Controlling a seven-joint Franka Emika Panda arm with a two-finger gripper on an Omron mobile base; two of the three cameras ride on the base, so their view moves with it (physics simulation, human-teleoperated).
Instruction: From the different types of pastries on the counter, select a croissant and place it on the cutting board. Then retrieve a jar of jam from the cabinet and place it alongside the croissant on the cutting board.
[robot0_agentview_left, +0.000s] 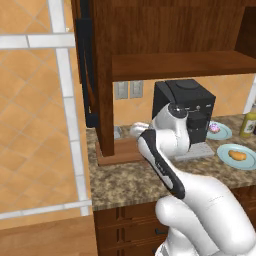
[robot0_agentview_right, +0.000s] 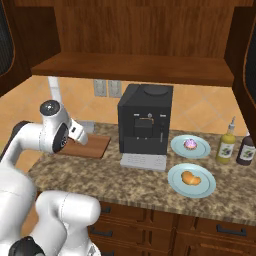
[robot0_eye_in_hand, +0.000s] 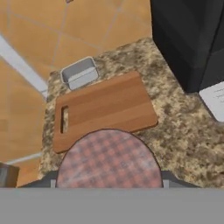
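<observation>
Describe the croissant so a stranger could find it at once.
Start at the black coffee machine on the granite counter. To its right lie two pale blue plates; the croissant sits on the nearer plate, by the counter's front edge. It is golden-orange, whereas the pastry on the farther plate is pinkish-purple.

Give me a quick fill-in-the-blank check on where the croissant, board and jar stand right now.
1. The croissant lies on a pale blue ___.
2. In the right base view, the cutting board lies to the ___ of the black coffee machine.
3. No ___ lies on the cutting board yet.
4. In the hand view, the jar of jam shows a round pink ___ top.

Missing words: plate; left; croissant; checked.
</observation>
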